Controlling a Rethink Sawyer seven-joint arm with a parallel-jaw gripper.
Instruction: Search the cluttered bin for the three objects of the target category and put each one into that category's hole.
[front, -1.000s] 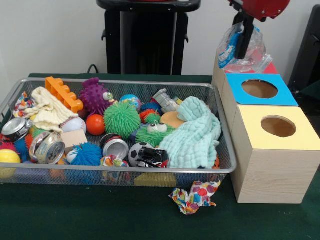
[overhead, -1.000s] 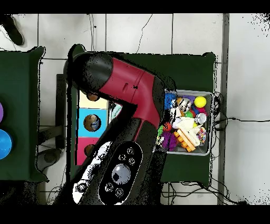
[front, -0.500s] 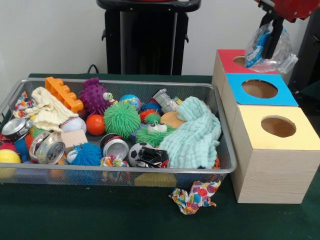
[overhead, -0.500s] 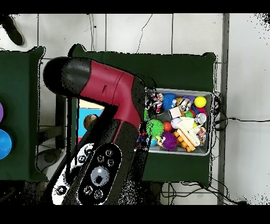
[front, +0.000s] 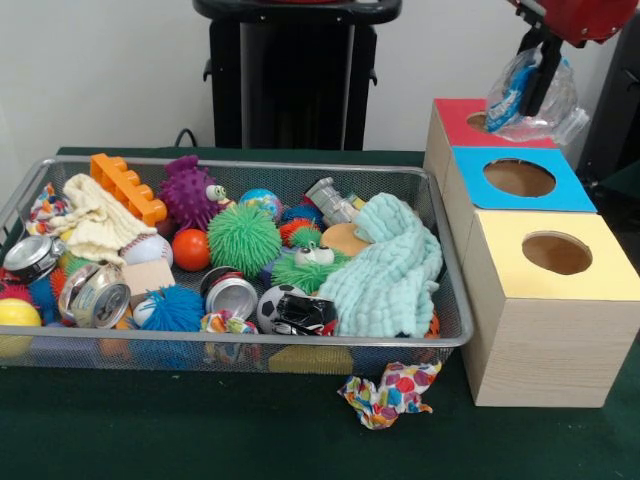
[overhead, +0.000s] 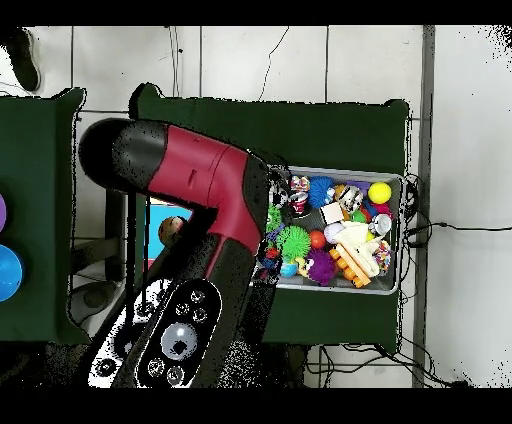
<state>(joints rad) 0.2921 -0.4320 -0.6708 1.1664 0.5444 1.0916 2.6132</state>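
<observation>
My gripper (front: 542, 95) hangs at the top right, shut on a crumpled clear plastic bottle (front: 512, 92) with a blue label. The bottle hovers high above the yellow box. The blue box (front: 520, 180) and the yellow box (front: 555, 255) stand in line in front of the red box. The wire bin (front: 250, 342) holds the clutter: a crushed bottle (front: 330, 200), crushed cans (front: 100, 296) (front: 232, 295), balls and cloths. In the overhead view the red arm (overhead: 200, 190) hides the gripper and most of the boxes.
A teal cloth (front: 385, 265) lies heaped at the bin's right end. A spotted fabric scrap (front: 390, 390) lies on the green table in front of the bin. A black stand (front: 290, 75) rises behind the bin. Overhead, the bin (overhead: 392, 286) lies right of the arm.
The gripper has carried the plastic bottle to the right, high above the yellow box. Nothing in the bin has moved.
</observation>
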